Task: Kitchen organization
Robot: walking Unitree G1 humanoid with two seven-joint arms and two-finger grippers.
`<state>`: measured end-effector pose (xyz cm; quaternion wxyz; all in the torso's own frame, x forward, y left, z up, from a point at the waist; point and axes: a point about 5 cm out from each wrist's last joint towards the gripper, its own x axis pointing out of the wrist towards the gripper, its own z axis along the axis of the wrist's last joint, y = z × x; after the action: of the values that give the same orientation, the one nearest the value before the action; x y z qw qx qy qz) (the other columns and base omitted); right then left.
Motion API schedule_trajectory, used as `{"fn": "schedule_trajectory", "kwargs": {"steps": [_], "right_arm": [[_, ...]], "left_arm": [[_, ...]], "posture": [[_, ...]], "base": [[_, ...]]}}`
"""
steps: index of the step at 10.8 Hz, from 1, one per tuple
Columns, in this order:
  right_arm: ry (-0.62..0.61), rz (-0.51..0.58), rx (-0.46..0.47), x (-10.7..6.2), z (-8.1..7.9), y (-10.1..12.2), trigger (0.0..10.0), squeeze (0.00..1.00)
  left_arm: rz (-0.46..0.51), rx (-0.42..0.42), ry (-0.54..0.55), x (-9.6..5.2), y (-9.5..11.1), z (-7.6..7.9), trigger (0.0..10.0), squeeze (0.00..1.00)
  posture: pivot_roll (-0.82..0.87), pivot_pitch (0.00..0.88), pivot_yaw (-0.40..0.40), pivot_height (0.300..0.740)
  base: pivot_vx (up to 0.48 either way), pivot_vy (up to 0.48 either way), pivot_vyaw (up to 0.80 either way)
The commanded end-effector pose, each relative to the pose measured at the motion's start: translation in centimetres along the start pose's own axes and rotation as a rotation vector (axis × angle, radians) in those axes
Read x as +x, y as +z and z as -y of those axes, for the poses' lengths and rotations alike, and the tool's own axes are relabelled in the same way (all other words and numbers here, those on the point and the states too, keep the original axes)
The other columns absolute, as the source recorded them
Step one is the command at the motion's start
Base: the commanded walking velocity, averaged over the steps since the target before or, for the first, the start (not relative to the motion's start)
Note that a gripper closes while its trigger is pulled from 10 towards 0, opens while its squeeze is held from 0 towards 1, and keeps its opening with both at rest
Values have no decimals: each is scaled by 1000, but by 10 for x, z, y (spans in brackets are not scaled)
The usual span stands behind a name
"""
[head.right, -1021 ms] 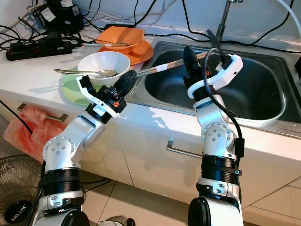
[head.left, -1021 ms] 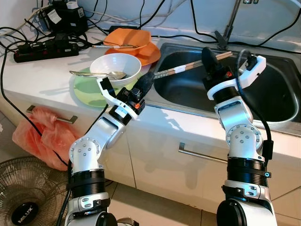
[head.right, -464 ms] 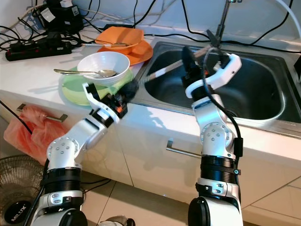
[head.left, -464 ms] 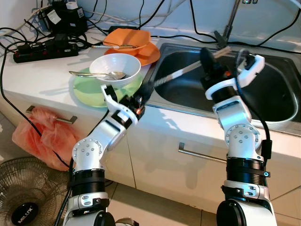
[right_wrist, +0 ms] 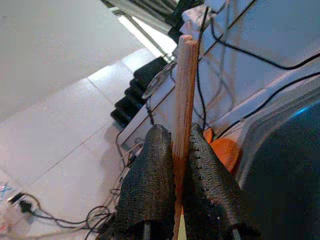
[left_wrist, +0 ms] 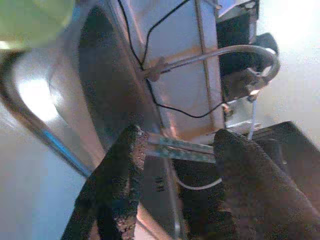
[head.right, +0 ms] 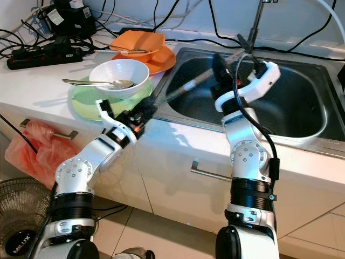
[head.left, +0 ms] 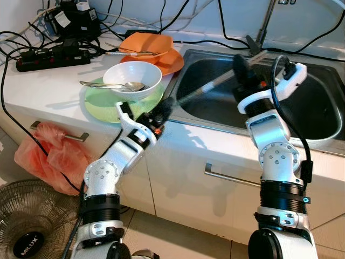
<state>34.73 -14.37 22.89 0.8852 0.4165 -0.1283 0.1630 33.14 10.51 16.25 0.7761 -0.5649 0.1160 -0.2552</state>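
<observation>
A pair of wooden chopsticks [head.left: 215, 83] slants over the steel sink [head.left: 318, 108], its low end toward the sink's left rim. My right gripper [head.left: 241, 69] is shut on the upper part; in the right wrist view the chopsticks [right_wrist: 184, 90] run up between its fingers [right_wrist: 150, 180]. My left gripper [head.left: 164, 108] is open at the counter edge by the sink's left rim. In the left wrist view the chopsticks' low end [left_wrist: 182, 148] lies between the spread fingertips [left_wrist: 125, 165]; I cannot tell if they touch it.
A white bowl [head.left: 132, 75] with a spoon [head.left: 108, 84] sits on a green plate [head.left: 99, 105], left of the sink. Orange dishes [head.left: 161, 60] lie behind it, with a power strip [head.left: 51, 56] and cables. A faucet [head.left: 264, 24] rises behind the sink. Below hang a red bag [head.left: 48, 156] and a fan [head.left: 27, 232].
The chopsticks' low end has swung down toward the sink's left rim. My left arm has lowered, its gripper now at that low end. The right gripper stays shut on them.
</observation>
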Motion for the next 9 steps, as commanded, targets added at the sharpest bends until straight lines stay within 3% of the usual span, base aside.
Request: {"fn": "schedule_trajectory", "kwargs": {"steps": [1,2,3,4,5,6,7,8,9], "right_arm": [[-42,5,-21,-2,6,0,0,0],[-74,13,-66,-2,9,-1,0,0],[-96,22,-131,-2,12,0,0,0],[-128,41,-260,-2,15,2,0,0],[-178,77,-374,1,19,8,0,0],[-200,94,-435,3,21,12,0,0],[-242,116,-545,6,26,18,3529,0],[-239,108,-623,10,27,18,8235,0],[-249,79,-685,11,31,15,10000,0]], "left_arm": [[-30,81,-32,2,0,8,10000,1000],[-69,182,-52,1,-1,12,10000,1000],[-76,213,-61,1,-2,16,10000,1000],[-96,301,-61,0,-1,16,10000,1000],[-134,442,-65,-1,-5,19,10000,1000],[-151,505,-76,-1,-9,21,10000,1000],[-162,583,-76,-1,-13,23,10000,1000],[-163,612,-67,-1,-16,23,10000,1000],[-170,658,-63,-1,-18,22,10000,1000]], "posture": [[166,27,57,740],[166,27,57,740],[166,27,57,740],[166,27,57,740],[175,31,54,740],[175,31,54,740],[180,33,51,740],[182,34,51,740],[183,35,51,740]], "base": [[0,0,0],[0,0,0],[0,0,0],[0,0,0],[0,0,0],[0,0,0],[0,0,0],[0,0,0],[0,0,0]]}}
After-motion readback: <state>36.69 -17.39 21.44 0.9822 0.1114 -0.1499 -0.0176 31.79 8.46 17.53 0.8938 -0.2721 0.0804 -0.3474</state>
